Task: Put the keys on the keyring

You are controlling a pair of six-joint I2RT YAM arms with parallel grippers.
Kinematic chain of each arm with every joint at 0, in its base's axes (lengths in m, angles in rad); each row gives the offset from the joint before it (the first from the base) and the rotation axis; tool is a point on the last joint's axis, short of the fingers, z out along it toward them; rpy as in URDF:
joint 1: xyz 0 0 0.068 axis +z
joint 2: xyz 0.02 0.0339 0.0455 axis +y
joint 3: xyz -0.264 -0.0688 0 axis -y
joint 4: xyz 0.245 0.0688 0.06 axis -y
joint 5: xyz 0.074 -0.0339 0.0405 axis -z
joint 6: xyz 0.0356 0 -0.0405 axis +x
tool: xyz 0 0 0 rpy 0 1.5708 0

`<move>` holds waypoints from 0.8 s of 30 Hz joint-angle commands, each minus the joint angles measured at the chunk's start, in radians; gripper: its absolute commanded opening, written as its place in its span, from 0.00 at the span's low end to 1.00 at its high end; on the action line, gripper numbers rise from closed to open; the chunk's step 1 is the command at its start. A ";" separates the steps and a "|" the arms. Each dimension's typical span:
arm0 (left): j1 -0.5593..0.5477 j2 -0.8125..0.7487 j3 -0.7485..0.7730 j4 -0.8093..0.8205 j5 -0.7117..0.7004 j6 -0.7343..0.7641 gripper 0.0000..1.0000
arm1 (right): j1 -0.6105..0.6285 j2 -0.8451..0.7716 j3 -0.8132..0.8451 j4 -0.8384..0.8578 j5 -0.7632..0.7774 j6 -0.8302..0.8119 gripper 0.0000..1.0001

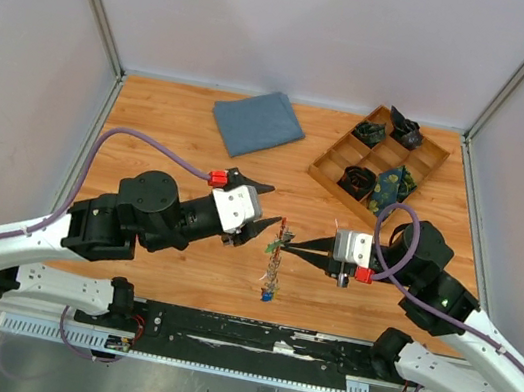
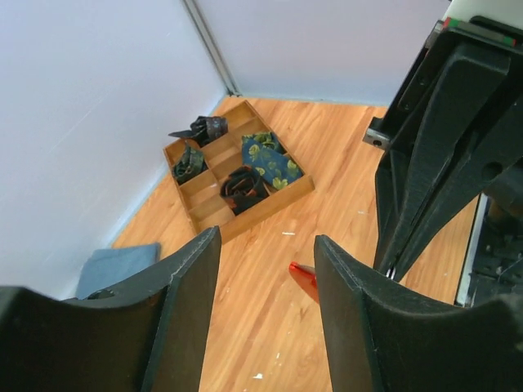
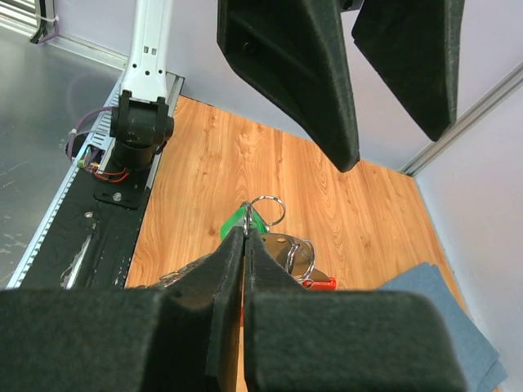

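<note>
My right gripper (image 1: 288, 245) is shut on a small silver split ring of the keys (image 1: 272, 271), which hang in a bunch above the table with a green tag (image 3: 234, 223). The red keyring (image 1: 284, 228) sticks up from the bunch. In the left wrist view its red tip (image 2: 304, 280) shows between my left fingers, close to the right-hand one, with no contact visible. My left gripper (image 1: 274, 206) is open and level with the keyring, facing the right gripper (image 2: 390, 273). In the right wrist view the keys (image 3: 292, 249) and keyring (image 3: 321, 283) lie past the shut fingertips (image 3: 247, 231).
A wooden divided tray (image 1: 426, 173) with dark and patterned folded items stands at the back right; it also shows in the left wrist view (image 2: 278, 202). A folded blue cloth (image 1: 258, 122) lies at the back middle. A black rail (image 1: 248, 334) runs along the near edge.
</note>
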 commanded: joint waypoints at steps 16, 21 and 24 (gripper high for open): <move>-0.007 0.074 0.028 -0.066 0.022 -0.063 0.51 | 0.019 -0.037 0.004 0.058 0.034 -0.026 0.01; -0.008 0.064 0.024 -0.076 0.010 -0.065 0.51 | 0.019 -0.043 -0.002 0.062 0.050 -0.027 0.01; -0.007 0.061 0.022 -0.077 0.016 -0.071 0.50 | 0.019 -0.046 -0.003 0.070 0.064 -0.027 0.01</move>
